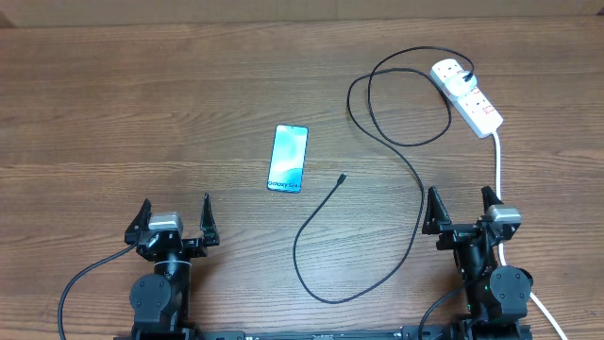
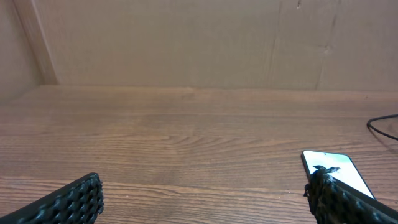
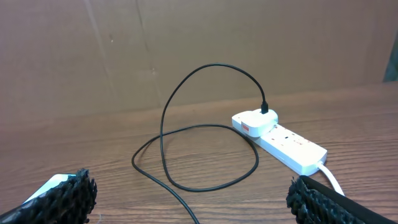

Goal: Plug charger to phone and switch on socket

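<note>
The phone [image 1: 288, 158] lies face up mid-table, its "Galaxy S24" text at the near end; it also shows in the left wrist view [image 2: 339, 171] behind my right finger. The black charger cable [image 1: 415, 179] loops across the table; its small plug tip [image 1: 341, 178] lies right of the phone, and its white plug [image 1: 450, 70] sits in the socket [image 1: 475, 102] at the far right. The right wrist view shows the cable [image 3: 186, 134] and socket [image 3: 289, 144]. My left gripper [image 1: 174, 223] and right gripper [image 1: 462, 210] are open and empty near the front edge.
The socket's thick white cord [image 1: 499, 165] runs down the right side past my right arm. A brown cardboard wall [image 2: 199, 43] stands behind the wooden table.
</note>
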